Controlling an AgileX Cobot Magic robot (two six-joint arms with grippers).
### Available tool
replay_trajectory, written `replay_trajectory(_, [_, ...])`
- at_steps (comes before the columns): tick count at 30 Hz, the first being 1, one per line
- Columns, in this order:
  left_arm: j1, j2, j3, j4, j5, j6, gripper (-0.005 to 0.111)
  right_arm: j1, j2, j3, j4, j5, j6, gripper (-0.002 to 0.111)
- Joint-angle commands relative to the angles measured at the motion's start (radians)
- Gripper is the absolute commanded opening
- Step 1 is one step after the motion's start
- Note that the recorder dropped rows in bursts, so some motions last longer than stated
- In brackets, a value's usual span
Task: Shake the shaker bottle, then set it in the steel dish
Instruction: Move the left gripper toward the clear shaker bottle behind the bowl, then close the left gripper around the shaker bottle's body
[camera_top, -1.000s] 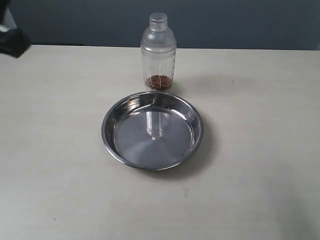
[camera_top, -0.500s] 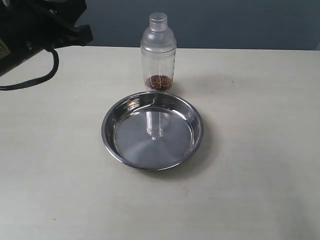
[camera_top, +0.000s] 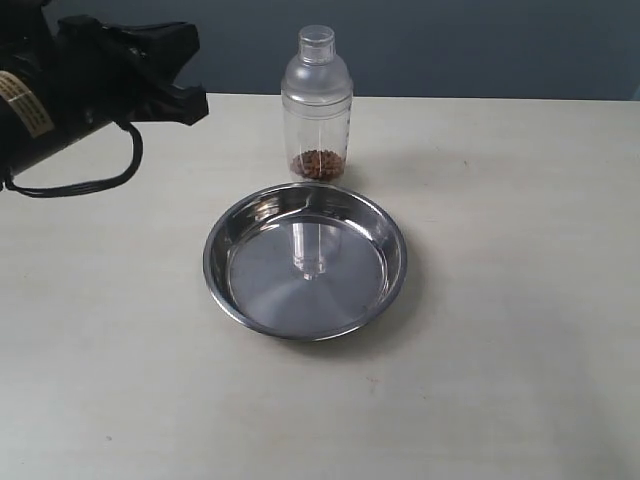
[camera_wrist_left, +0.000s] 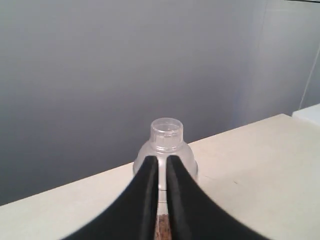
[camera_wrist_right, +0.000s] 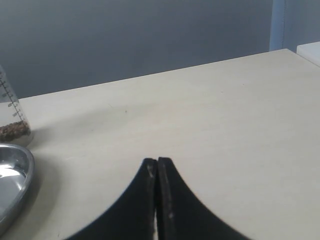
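Black left gripper (camera_wrist_left: 162, 162), fingers closed on nothing, hangs at ten o'clock from the bottle (camera_top: 317, 105), apart; the right gripper (camera_wrist_right: 157, 162) is closed and empty too. That bottle stands upright on the table (camera_top: 500, 350), at twelve o'clock from the dish (camera_top: 215, 255), just outside.

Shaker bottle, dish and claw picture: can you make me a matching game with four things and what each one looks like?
Things:
1. shaker bottle
2. steel dish
3. granules
4. left claw

Looks:
A. shiny silver, round and shallow
B. black, shut, up in the air
C. clear, standing upright on the table
D. brown, piled at the bottom of the bottle

Pairs: 1-C, 2-A, 3-D, 4-B
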Motion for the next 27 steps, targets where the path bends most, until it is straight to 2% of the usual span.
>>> replay_trajectory(1, [-0.008, 0.021, -0.005, 0.072, -0.078, -0.021, 0.032, -0.004, -0.005, 0.001, 0.001, -0.007, 0.0, -0.001])
replay_trajectory(5, [-0.006, 0.032, -0.02, 0.022, -0.114, 0.052, 0.095, -0.004, -0.005, 0.001, 0.001, -0.007, 0.0, -0.001])
replay_trajectory(6, [-0.006, 0.041, -0.031, 0.013, -0.107, 0.047, 0.105, -0.004, -0.005, 0.001, 0.001, -0.007, 0.0, -0.001])
replay_trajectory(11, [-0.006, 0.142, -0.1, 0.079, -0.196, 0.045, 0.105, -0.004, -0.005, 0.001, 0.001, -0.007, 0.0, -0.001])
replay_trajectory(19, [-0.006, 0.374, -0.24, 0.08, -0.332, 0.046, 0.105, -0.004, -0.005, 0.001, 0.001, -0.007, 0.0, -0.001])
replay_trajectory(27, [-0.006, 0.557, -0.377, 0.093, -0.367, 0.021, 0.105, -0.004, -0.005, 0.001, 0.001, -0.007, 0.0, -0.001])
